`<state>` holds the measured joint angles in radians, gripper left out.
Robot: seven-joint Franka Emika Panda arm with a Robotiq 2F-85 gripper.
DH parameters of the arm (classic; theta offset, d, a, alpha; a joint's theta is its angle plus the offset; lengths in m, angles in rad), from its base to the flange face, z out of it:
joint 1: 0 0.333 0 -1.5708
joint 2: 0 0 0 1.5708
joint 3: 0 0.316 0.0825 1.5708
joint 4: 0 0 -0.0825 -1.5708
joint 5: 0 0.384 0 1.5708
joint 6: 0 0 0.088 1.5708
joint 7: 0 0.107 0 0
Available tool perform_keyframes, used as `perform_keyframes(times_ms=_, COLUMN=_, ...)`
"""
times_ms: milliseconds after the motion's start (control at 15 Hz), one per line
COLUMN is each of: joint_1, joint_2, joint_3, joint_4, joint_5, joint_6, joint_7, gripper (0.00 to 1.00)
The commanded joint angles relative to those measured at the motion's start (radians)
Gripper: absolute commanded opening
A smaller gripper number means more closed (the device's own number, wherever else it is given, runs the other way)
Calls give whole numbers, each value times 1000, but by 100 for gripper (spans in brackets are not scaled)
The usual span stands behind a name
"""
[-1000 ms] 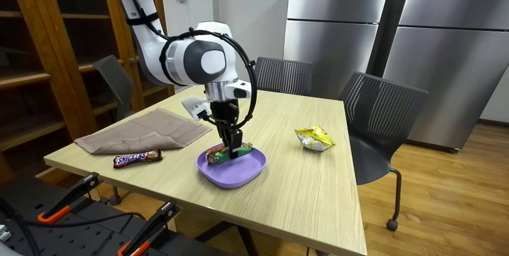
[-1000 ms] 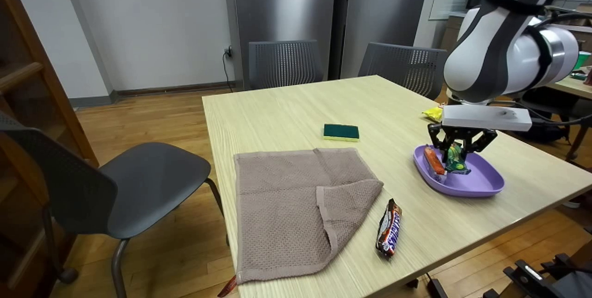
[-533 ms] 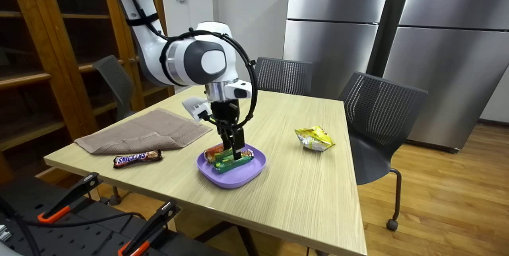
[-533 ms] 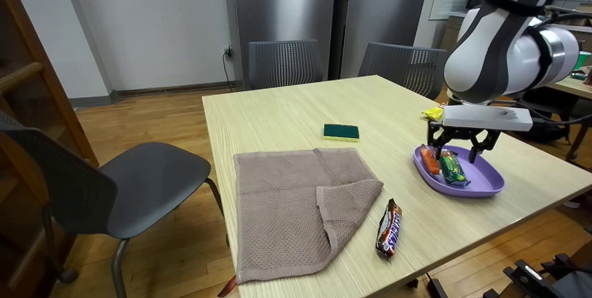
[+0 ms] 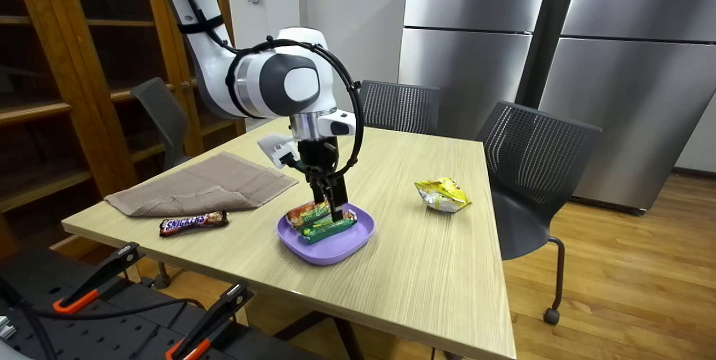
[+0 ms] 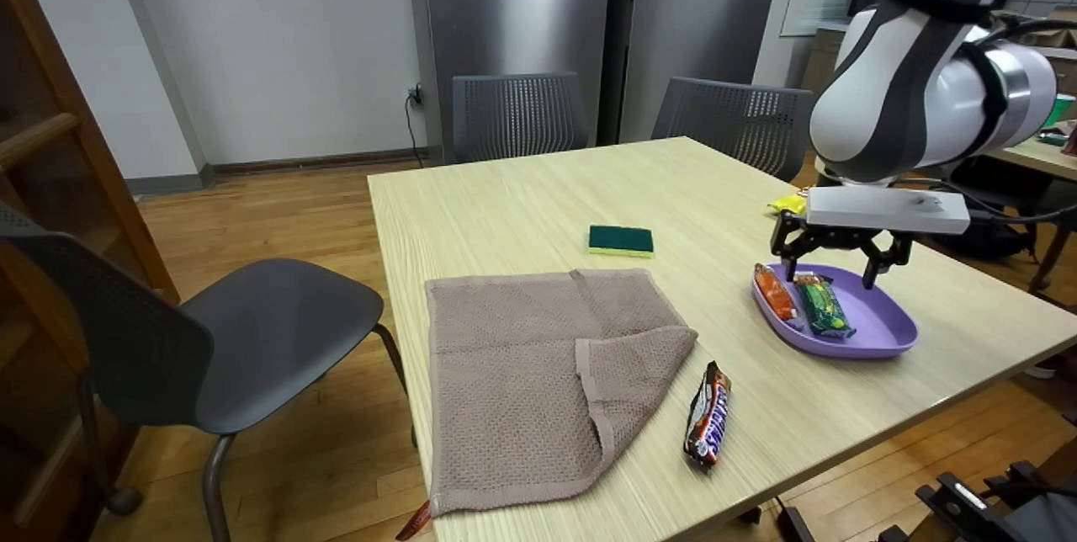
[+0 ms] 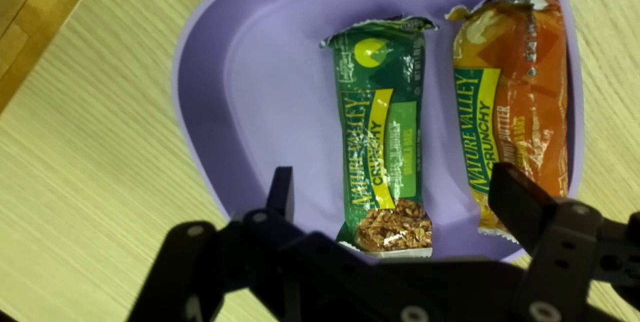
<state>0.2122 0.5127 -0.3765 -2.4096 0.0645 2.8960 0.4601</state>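
Observation:
My gripper (image 7: 394, 177) stands open above a purple plate (image 7: 270, 87), with nothing between its fingers. Below, on the plate, lies a green granola bar (image 7: 382, 137), flat and apart from both fingertips. An orange granola bar (image 7: 530, 92) rests beside it against the plate's wall; in the wrist view one finger (image 7: 520, 202) covers part of its lower end. Both exterior views show the gripper (image 6: 830, 279) just over the plate (image 6: 888, 327), with the green bar (image 6: 824, 308) and the orange bar (image 6: 775, 293) side by side at one end.
A Snickers bar (image 5: 193, 223) and a brown cloth (image 5: 207, 184) lie on the table. There is also a yellow snack bag (image 5: 442, 195) and a green sponge (image 6: 621, 241). Chairs (image 5: 531, 175) stand around the table, and clamps (image 5: 210, 321) sit near its front edge.
The jaws, earlier closed on the green bar, have spread and let it go onto the plate. My gripper has risen slightly. The orange bar has shifted a little toward the plate's wall.

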Motion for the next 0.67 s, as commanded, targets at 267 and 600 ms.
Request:
perform_keyframes(times_ms=267, joint_1=-9, joint_2=-55, joint_3=10, joint_4=-17, joint_5=-9, joint_6=-20, joint_7=4, gripper=100)
perform_keyframes(times_ms=600, joint_1=-18, joint_2=-89, joint_3=31, joint_4=-28, joint_5=-7, joint_6=-20, joint_7=-11, gripper=100)
